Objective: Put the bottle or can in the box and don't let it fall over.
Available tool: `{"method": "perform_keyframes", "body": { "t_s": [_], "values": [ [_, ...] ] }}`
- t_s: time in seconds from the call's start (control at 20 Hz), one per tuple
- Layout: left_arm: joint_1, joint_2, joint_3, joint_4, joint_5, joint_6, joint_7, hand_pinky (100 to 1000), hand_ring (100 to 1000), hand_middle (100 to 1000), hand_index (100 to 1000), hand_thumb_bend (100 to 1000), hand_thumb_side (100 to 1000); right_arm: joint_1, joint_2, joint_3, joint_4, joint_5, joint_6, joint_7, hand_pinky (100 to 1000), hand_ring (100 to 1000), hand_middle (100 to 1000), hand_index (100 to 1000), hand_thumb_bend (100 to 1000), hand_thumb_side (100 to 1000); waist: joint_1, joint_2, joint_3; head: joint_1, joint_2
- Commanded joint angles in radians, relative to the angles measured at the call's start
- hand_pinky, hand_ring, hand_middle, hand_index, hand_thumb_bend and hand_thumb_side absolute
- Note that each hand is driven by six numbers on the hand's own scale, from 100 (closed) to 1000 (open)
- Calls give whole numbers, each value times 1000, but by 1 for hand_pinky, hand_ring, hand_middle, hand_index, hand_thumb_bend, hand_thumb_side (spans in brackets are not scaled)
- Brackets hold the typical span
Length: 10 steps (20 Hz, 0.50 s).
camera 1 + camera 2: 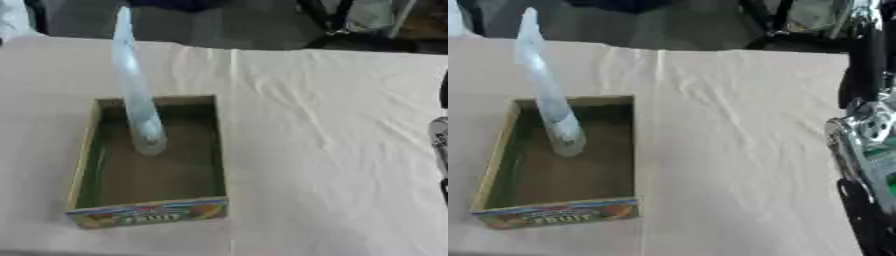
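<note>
Box: a shallow rectangular cardboard box (149,210) with a green-tinted inner wall and a colourful front panel printed "FRUIT" is being seen on the left part of the table, its open top facing up.

Box contents: one tall, slim, pale blue translucent bottle (136,95) is being held by the box, and nothing else is being shown on the brown floor inside.

Bottle position: the bottle's base is being carried on the box floor towards the back wall, well away from the left wall; the bottle is being seen upright, its narrow top rising well above the box's rim and leaning slightly to the left in both views.

Table: a white, wrinkled cloth (737,130) is being shown covering the whole work surface, with a seam running down beside the box.

Right arm: a silver and black arm (868,145) is being caught at the right edge of the right eye view, well apart from the box and bottle.

Right hand: whether its fingers are spread, pressed together or pinching anything cannot be told, as no clear hand is being shown.

Left hand: not being shown in either view.
</note>
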Motion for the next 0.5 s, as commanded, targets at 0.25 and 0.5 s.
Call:
{"method": "perform_keyframes", "body": {
  "t_s": [0.25,0.5],
  "values": [
    [50,68,50,-33,-293,-40,-48,1000,1000,927,938,650,700,-8,-33,-13,-28,8,1,-7,1000,963,970,871,154,553,5,-20,2,-9,-3],
    [84,79,68,-23,-331,-36,-69,1000,1000,914,911,636,709,-5,-33,-15,-29,11,2,-10,1000,963,970,871,153,554,4,-19,1,-8,-8]
  ]
}}
